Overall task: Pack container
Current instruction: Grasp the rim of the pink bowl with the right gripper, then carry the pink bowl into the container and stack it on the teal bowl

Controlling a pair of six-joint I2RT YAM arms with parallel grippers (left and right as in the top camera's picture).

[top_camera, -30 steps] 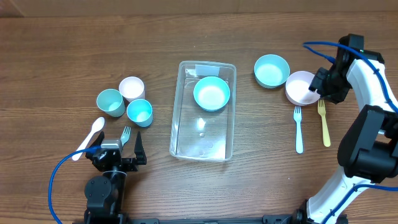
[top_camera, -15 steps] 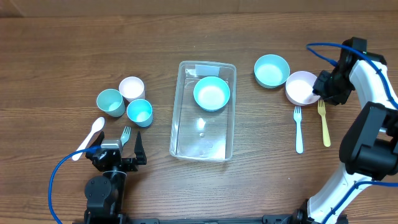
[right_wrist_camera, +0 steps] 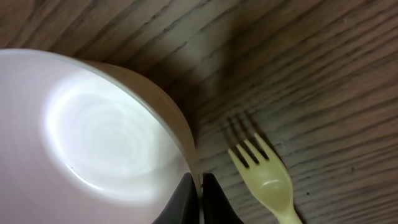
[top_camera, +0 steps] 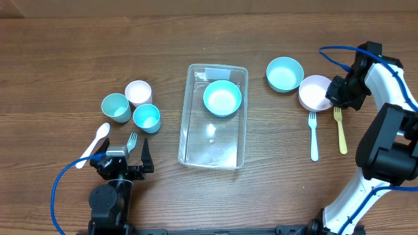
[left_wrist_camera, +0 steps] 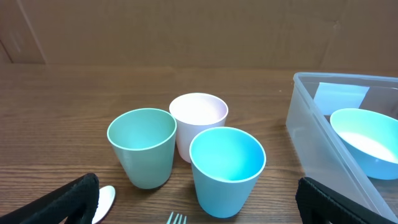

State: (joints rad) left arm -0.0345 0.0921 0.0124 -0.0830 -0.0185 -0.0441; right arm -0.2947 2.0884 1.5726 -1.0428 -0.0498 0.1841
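Here, right arm at the pale bowl, left arm parked

The right arm (top_camera: 385, 81) stretches up the right side of the worktop (top_camera: 65, 52) with its wrist turned inward, and the right fingers (right_wrist_camera: 181, 204) are pinched together on the rim of the pale bowl (top_camera: 315, 93). A yellow fork (top_camera: 340, 130) lies just beside that bowl, with a blue fork (top_camera: 313, 137) next to it and a teal bowl (top_camera: 285, 74) touching the pale one. The container (top_camera: 185, 124) sits mid-worktop, well apart from the fingers, holding a second teal bowl (top_camera: 222, 98). The left fingers (left_wrist_camera: 62, 199) are spread wide, low at the front, facing three cups (left_wrist_camera: 199, 118), a spoon (top_camera: 93, 143) and a small fork (top_camera: 131, 141)
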